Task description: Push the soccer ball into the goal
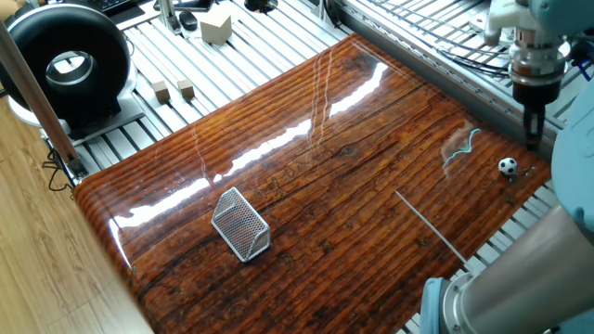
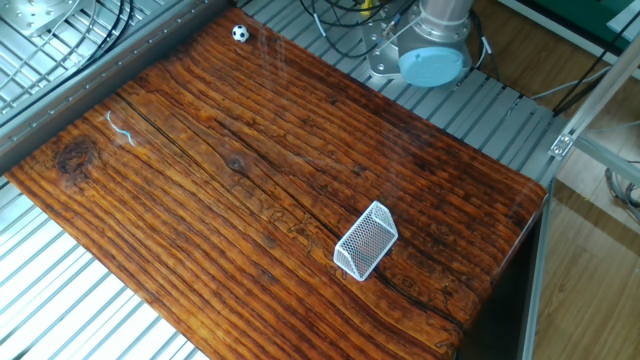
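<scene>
The soccer ball [image 1: 507, 167] is a tiny white ball with black patches, lying near the right corner of the glossy wooden board [image 1: 353, 186]; it also shows in the other fixed view [image 2: 240, 33] at the board's top edge. The goal [image 1: 241, 224], a small silver wire-mesh wedge, stands far off near the board's left end, and it shows in the other fixed view [image 2: 366, 240] too. My gripper [image 1: 534, 139] points down just beyond the board's edge, a little behind and to the right of the ball, not touching it. Its fingers look pressed together and hold nothing. It is out of the other fixed view.
A big black ring-shaped device [image 1: 70, 60] stands at the back left, with small wooden cubes [image 1: 174, 90] and a larger cube [image 1: 215, 25] on the slatted metal table. My arm's base [image 2: 435, 55] sits by the board's near right side. An arm link [image 1: 506, 288] crosses the bottom right.
</scene>
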Motion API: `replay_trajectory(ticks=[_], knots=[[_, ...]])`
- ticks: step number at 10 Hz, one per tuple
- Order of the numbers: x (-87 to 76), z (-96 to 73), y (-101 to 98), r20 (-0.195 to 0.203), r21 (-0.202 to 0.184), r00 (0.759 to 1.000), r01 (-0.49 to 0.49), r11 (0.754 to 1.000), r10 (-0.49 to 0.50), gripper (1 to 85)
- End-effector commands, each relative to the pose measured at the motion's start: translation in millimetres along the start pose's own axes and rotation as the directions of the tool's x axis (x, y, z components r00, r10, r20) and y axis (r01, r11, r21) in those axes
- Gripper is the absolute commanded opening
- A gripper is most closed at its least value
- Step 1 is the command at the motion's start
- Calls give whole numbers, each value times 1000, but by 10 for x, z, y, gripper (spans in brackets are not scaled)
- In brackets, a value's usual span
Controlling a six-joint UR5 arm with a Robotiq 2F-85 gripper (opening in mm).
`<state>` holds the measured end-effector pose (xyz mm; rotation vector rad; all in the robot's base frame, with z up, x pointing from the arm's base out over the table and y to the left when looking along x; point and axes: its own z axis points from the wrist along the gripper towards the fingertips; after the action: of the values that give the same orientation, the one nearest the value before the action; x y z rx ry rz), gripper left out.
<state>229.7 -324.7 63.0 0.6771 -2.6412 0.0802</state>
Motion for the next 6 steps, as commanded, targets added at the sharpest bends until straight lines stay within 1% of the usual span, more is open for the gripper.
replay_trajectory(ticks=[1,3,4,5,6], knots=[[-56,114,-122,-3,36,1000,6,999,-6,10],[-153,133,-108,15,31,1000,14,999,-15,10],[-254,121,-30,47,5,999,19,1000,-19,10],[-322,101,39,67,-20,998,19,1000,-18,10],[-362,91,83,80,-36,997,21,999,-18,10]])
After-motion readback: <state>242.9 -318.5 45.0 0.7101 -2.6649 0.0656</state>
